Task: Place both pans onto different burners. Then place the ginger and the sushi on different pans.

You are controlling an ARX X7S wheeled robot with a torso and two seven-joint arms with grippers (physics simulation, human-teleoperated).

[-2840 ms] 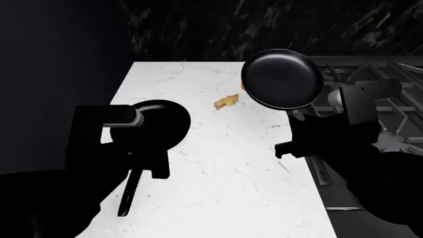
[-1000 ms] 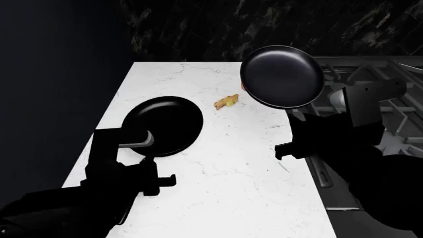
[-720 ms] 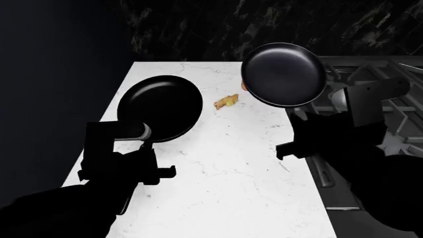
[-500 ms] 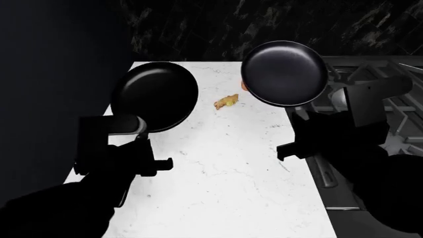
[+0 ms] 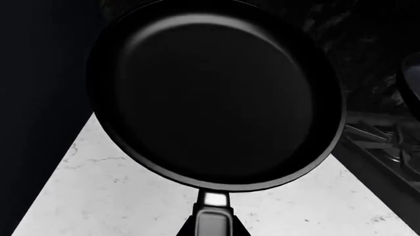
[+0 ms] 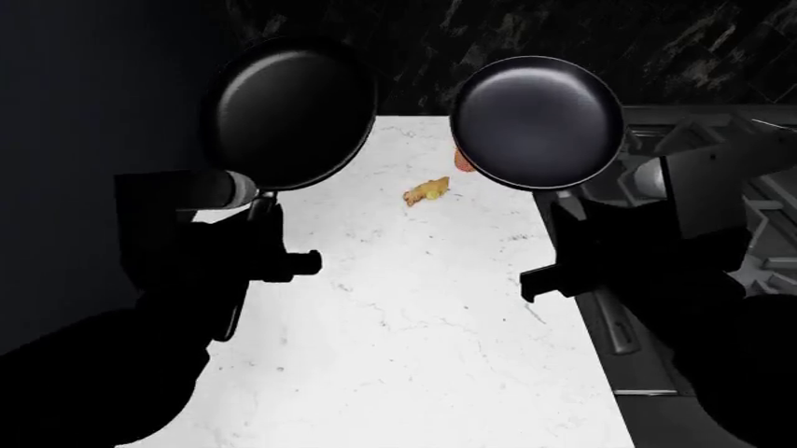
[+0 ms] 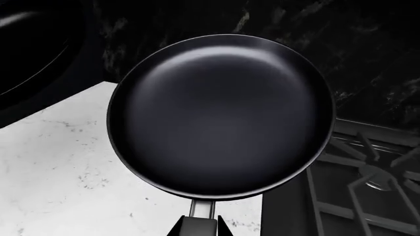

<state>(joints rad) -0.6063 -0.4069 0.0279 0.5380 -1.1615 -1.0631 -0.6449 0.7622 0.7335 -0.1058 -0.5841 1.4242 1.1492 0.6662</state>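
I hold two black pans in the air by their handles. The left pan (image 6: 293,117) (image 5: 213,93) hangs over the counter's far left corner, with my left gripper (image 6: 258,241) (image 5: 212,228) shut on its handle. My right gripper (image 6: 573,229) (image 7: 198,228) is shut on the handle of the right pan (image 6: 536,121) (image 7: 220,115), which hovers at the counter's right edge beside the stove. The yellowish ginger (image 6: 426,191) lies on the white counter between the pans. Only an orange sliver of the sushi (image 6: 462,161) shows beneath the right pan's rim. A burner grate (image 7: 367,172) lies to the right of that pan.
The white marble counter (image 6: 424,336) stretches toward me between my arms. The dark grey stove (image 6: 760,187) (image 5: 380,152) borders it on the right. A dark marbled wall (image 6: 498,37) stands behind, and darkness falls away past the counter's left edge.
My left arm has lifted its pan off the counter, up and toward the far wall. The right pan has risen slightly. Ginger and sushi have not moved.
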